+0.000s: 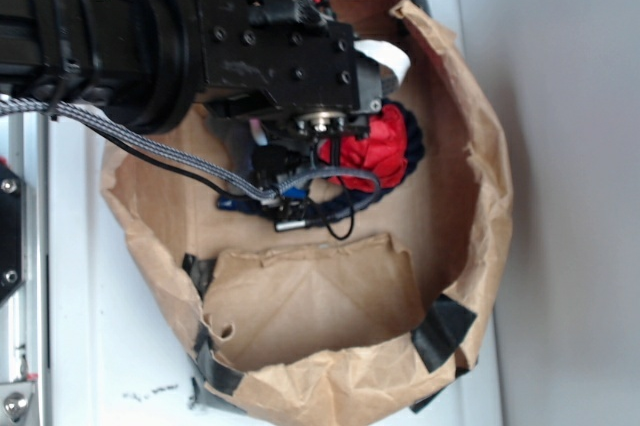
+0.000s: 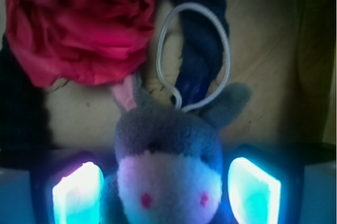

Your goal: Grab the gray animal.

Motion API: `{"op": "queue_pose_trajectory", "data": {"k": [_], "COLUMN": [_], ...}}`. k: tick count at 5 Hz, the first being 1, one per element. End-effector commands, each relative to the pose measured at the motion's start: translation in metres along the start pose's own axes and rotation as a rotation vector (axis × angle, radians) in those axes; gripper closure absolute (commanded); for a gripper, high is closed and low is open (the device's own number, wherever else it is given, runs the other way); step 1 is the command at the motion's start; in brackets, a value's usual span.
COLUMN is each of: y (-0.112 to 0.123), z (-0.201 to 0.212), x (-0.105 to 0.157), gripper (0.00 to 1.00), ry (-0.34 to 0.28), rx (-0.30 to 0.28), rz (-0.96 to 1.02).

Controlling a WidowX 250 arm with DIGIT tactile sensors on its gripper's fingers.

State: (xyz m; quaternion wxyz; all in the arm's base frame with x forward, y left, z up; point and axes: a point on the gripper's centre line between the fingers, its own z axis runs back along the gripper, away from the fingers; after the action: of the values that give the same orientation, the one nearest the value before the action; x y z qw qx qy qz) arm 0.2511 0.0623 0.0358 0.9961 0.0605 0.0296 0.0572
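- Filling most of the exterior view, a torn paper bag (image 1: 460,206) lay on a white table (image 1: 80,346), its rim patched with dark tape (image 1: 440,334) and one flap folded inward at the near side.
- The arm (image 1: 150,31) reached in from the upper left, its black body covering the bag's middle, with a braided cable (image 1: 150,146) trailing below it.
- A red ball (image 1: 385,146) of crumpled fabric sat just past the arm's end; the wrist view showed it at upper left (image 2: 84,24).
- A navy rope (image 2: 202,29) curved beside and around the ball, touching it.
- The gripper (image 2: 167,187) stood wide, one glowing pad (image 2: 76,195) on each side of the toy; contact could not be told.
- The gray animal (image 2: 168,155) lay between the pads, cream face toward the camera, ears pointing at the ball and rope.
- A thin white loop (image 2: 195,56) rose from its head across the rope.
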Motion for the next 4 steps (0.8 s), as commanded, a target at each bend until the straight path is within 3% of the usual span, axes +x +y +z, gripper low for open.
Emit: {"op": "queue_pose_trajectory", "data": {"k": [1,3,4], "y": [0.005,0.004,-0.016], "z": [0.010,0.015,0.062], "x": [0.014,0.016,-0.018], "gripper": [1.00,1.00,1.00], "ry": [-0.085,-0.145,-0.242], "rx": [0.037,0.032,-0.038], "rz": [-0.001,-0.018,-0.050]}}
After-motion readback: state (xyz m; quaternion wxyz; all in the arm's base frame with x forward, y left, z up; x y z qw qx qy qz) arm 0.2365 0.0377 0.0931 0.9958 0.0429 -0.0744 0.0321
